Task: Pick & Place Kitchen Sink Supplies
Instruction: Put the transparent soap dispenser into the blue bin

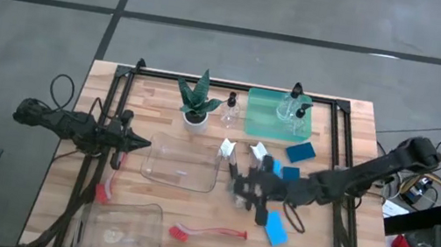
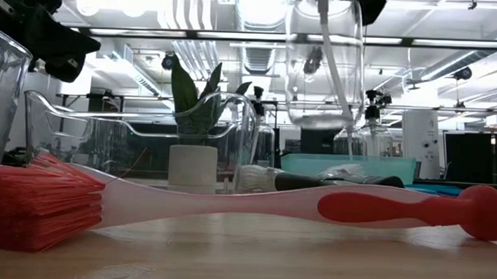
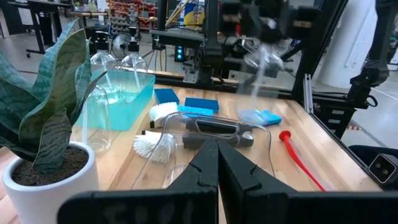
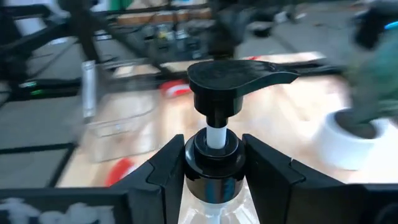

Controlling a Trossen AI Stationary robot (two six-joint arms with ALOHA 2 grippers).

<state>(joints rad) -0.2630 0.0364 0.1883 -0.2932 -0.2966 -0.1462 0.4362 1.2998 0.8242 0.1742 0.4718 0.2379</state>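
The clear bottle (image 4: 214, 155) with black pump top is clamped at its collar by the right pincer (image 4: 214, 168), lifted above the desk (image 1: 316, 245) right of centre, probably for transfer to the green tray at the back. Gripping at the collar keeps it upright. The left pincer (image 3: 217, 165) waits closed at the left.

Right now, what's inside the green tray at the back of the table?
The green tray holds two clear pump bottles, upright at its right end. The tray floor beneath them is hidden.
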